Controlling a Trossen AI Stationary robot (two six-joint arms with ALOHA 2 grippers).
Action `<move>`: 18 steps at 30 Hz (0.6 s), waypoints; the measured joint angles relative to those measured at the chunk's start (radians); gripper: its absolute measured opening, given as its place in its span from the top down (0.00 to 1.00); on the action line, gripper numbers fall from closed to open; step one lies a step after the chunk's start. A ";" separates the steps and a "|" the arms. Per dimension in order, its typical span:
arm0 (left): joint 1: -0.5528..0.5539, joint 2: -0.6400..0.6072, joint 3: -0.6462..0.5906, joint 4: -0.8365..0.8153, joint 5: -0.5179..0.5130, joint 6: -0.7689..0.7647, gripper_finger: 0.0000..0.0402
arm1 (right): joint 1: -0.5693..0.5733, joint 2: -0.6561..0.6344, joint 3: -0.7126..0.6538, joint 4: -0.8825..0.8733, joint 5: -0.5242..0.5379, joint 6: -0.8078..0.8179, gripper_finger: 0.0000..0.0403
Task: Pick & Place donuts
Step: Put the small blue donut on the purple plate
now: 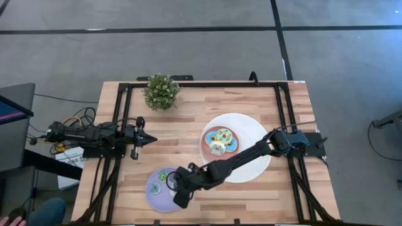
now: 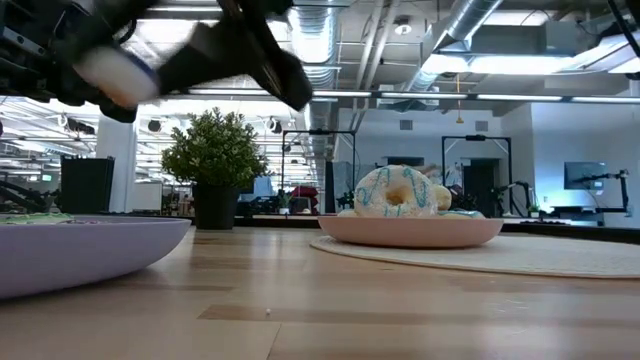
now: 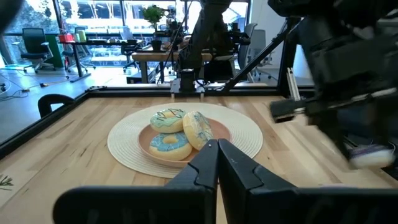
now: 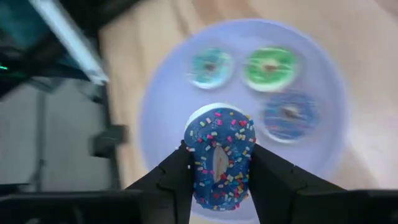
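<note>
On the wooden table (image 1: pixel 188 135), a blue sprinkled donut (image 4: pixel 219 155) is clamped upright between the right gripper's (image 4: pixel 217 171) fingers directly above the lavender plate (image 4: pixel 323 162), apparently for release beside three small donuts there, while the left gripper (image 1: pixel 143 139), clenched empty, waits at the left.

Dark-blue icing with multicoloured sprinkles is being shown on the donut (image 4: pixel 219 158) between black fingers (image 4: pixel 166 180). Teal, green and blue icings are being seen on three small donuts (image 4: pixel 249 81) against the lavender plate (image 4: pixel 163 106). Pale-blue drizzled icing is being displayed on donuts (image 3: pixel 176 129) on the pink plate (image 3: pixel 152 148).
</note>
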 joint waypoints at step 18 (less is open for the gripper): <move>0.000 0.000 0.000 0.000 0.000 0.000 1.00 | -0.037 0.096 -0.001 0.022 -0.184 -0.012 0.49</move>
